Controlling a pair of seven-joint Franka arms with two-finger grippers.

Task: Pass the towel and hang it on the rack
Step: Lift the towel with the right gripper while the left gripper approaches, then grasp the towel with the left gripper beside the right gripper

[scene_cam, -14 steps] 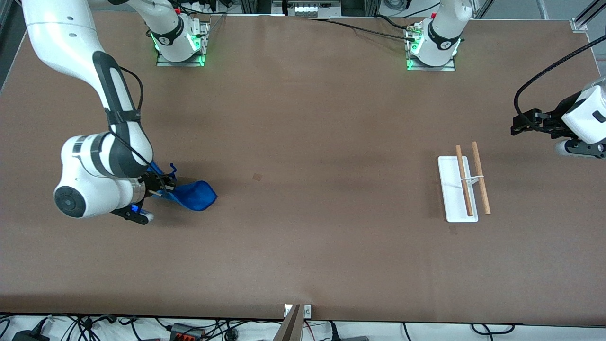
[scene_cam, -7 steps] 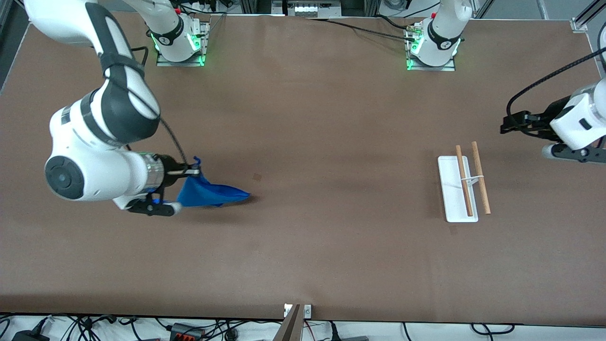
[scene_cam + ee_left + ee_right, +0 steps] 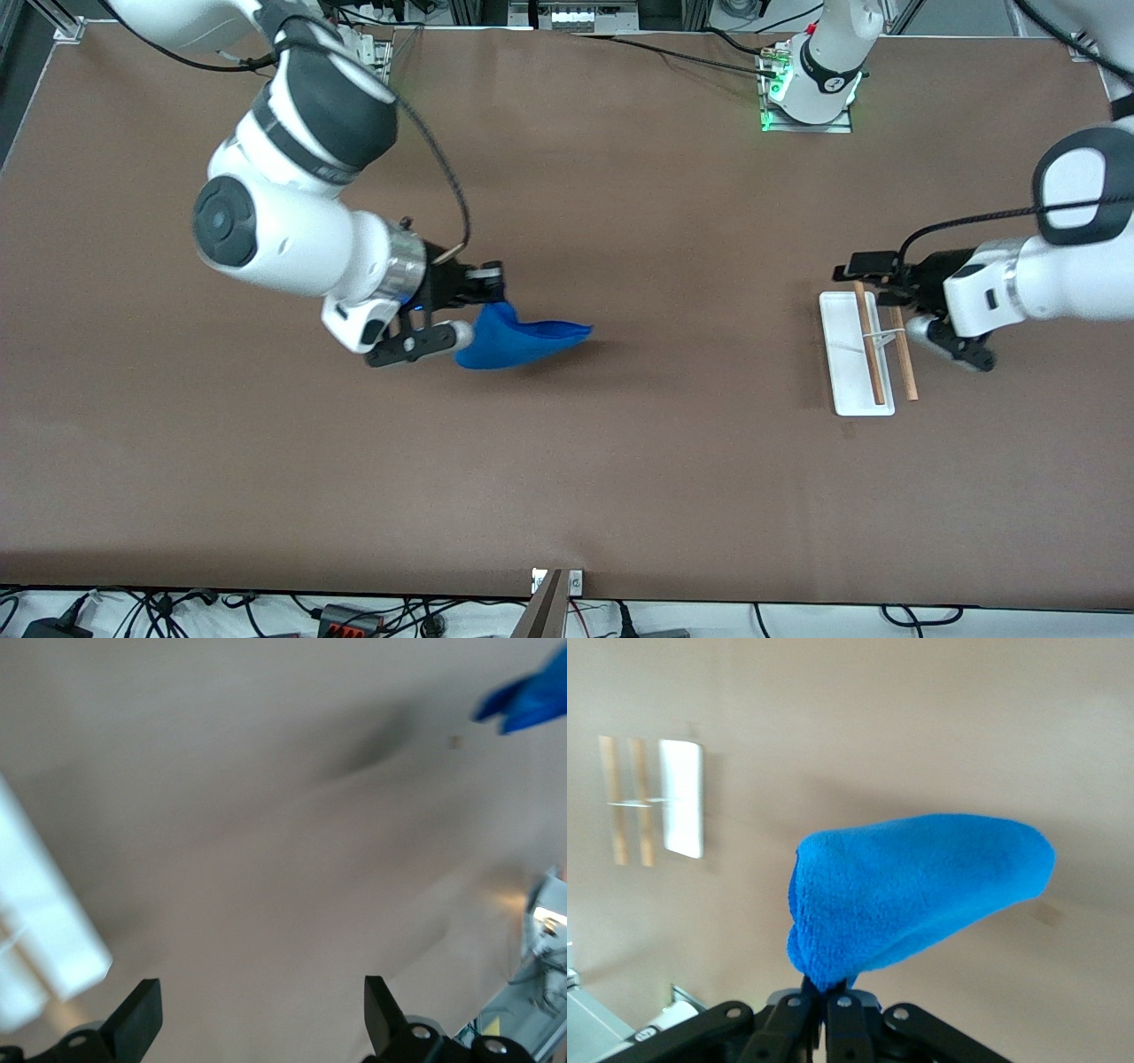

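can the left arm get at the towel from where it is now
Probably yes. The left gripper hangs open over the rack, and only bare table lies between it and the towel, which the right gripper holds up, shut on it.

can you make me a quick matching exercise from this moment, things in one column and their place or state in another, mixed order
Things:
1. towel
2. rack
3. left gripper
4. right gripper

States:
A. open, over the rack's end
B. blue, hanging from a gripper
C. standing on the table toward the left arm's end
D. shut on the towel

Pairs: 1-B, 2-C, 3-A, 4-D
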